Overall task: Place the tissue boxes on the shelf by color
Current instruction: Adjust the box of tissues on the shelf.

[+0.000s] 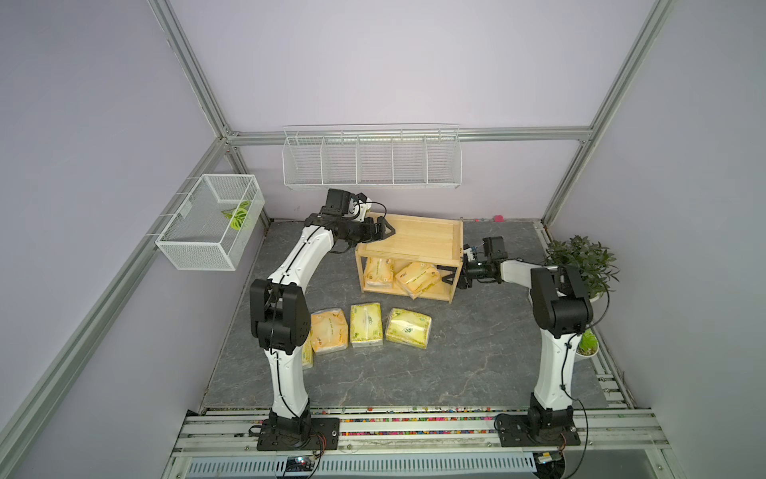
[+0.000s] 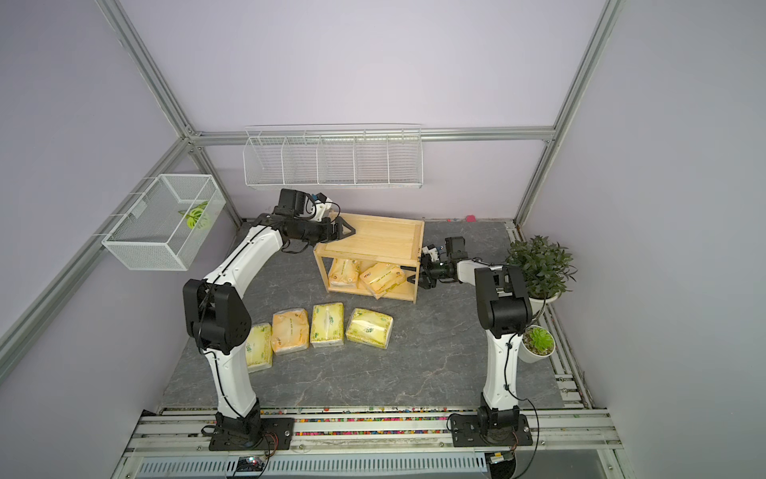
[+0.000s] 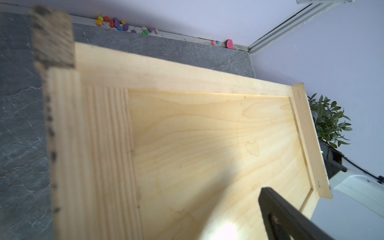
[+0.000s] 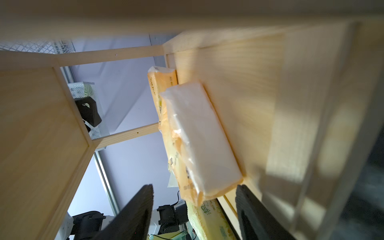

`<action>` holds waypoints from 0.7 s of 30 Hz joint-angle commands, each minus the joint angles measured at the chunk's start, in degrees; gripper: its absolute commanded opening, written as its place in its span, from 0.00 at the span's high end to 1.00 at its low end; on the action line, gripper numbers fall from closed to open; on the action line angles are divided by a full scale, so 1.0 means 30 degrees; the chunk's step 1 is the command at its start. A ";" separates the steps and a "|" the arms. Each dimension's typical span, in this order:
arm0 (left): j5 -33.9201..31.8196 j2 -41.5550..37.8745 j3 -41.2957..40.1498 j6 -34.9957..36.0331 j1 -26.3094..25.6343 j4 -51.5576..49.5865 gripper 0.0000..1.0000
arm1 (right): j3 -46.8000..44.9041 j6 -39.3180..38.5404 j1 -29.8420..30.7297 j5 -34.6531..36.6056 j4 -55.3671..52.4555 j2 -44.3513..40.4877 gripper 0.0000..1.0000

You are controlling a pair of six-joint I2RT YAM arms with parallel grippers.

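L pincer (image 1: 386,233) released over shelf (image 1: 408,258) top's left edge; R pincer (image 1: 449,277) spread at lower tier's right. Grey marbled surface (image 1: 476,340), lilac walls (image 1: 393,62). Soft plastic-wrapped tissue boxes (image 1: 365,325), orange/yellow-green.

Left arm (image 1: 296,259) and right arm (image 1: 551,373): white shells, black joints, thin black cables.

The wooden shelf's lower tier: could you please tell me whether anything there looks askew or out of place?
Yes: the right-hand orange pack on the shelf lies skewed, with one corner poking past the front rail, unlike the straighter orange pack beside it.
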 commanded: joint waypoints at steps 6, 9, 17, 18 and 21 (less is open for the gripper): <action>0.1074 0.0605 0.0372 0.0914 -0.0372 -0.0448 0.00 | 0.0512 0.1381 0.0308 -0.0897 0.1579 0.1382 0.33; 0.1266 0.0747 0.0463 0.1049 -0.0385 -0.0554 0.00 | 0.1250 0.1478 0.0367 -0.1304 0.1568 0.1766 0.33; 0.1572 0.1006 0.0655 0.1457 -0.0559 -0.0830 0.00 | 0.2853 0.3389 0.0484 -0.2368 0.3922 0.3230 0.33; 0.1605 0.1019 0.0667 0.1468 -0.0583 -0.0855 0.00 | 0.2835 0.4127 0.0513 -0.2537 0.5009 0.3408 0.33; 0.1689 0.1128 0.0667 0.1522 -0.0619 -0.0869 0.00 | 0.2914 0.7548 0.0627 -0.2915 0.9470 0.4360 0.33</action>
